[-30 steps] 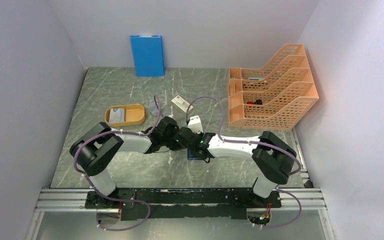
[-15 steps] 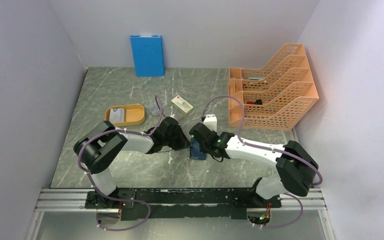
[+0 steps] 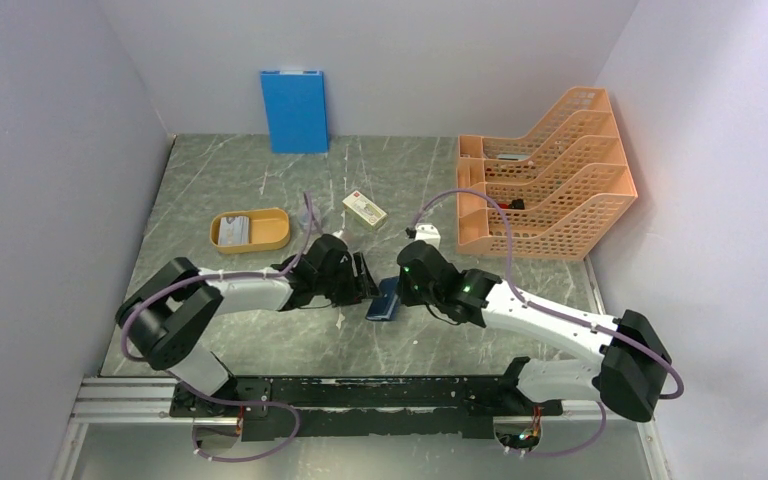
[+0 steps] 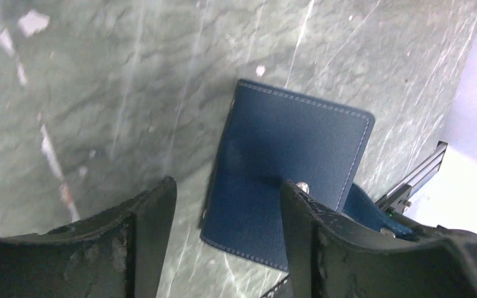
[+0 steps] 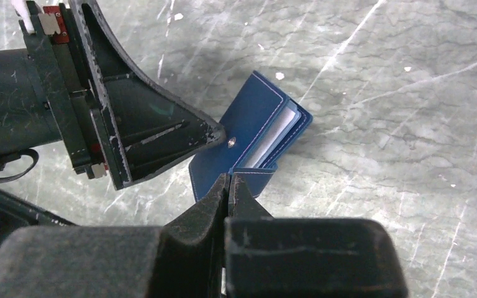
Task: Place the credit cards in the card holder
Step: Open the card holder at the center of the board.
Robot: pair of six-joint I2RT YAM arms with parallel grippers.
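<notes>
The dark navy card holder (image 3: pixel 384 300) lies on the marble table between both grippers. Its cover (image 5: pixel 248 127) stands partly raised, and pale card edges (image 5: pixel 277 138) show inside it. My left gripper (image 4: pixel 227 195) is open above the holder's near edge. Its right finger (image 4: pixel 298 230) rests against the cover by the snap stud, its left finger (image 4: pixel 152 223) is over bare table. My right gripper (image 5: pixel 228 177) is shut, its tips pinching the end of the holder's snap tab (image 5: pixel 258 177). A pale credit card (image 3: pixel 233 231) lies in the orange oval tray (image 3: pixel 275 232).
A cream box with a red mark (image 3: pixel 364 210) lies behind the grippers. The upright blue folder (image 3: pixel 295 110) leans on the back wall. An orange mesh file rack (image 3: pixel 545 190) fills the back right. White walls close in on both sides.
My left gripper has opened. The right arm swung out to the right, its gripper staying shut at the holder. The holder slid a little left and turned.
</notes>
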